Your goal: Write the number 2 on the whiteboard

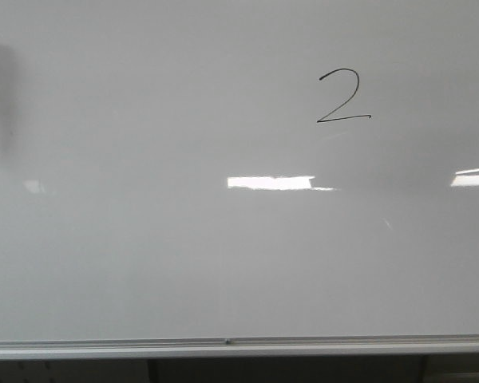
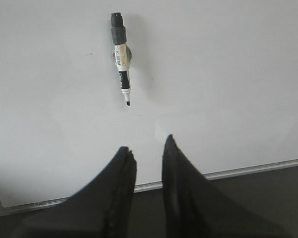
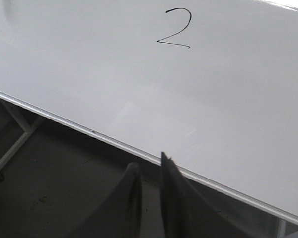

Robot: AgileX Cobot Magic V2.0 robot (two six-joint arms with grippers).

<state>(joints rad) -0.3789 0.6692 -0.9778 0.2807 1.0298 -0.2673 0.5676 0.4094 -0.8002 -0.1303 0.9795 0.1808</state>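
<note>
One number 2 (image 1: 343, 96) sits on our whiteboard (image 1: 144, 263), our left gripper (image 2: 148, 151) and right gripper (image 3: 150, 166) both parted and empty (marker (image 2: 121, 58) apart)

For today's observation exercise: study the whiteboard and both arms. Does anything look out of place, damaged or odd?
Nothing looks damaged. The number 2 is neatly written on the whiteboard. One oddity: the marker sits uncapped on the board, tip exposed. Both grippers, left and right, are empty, jaws slightly apart.
</note>
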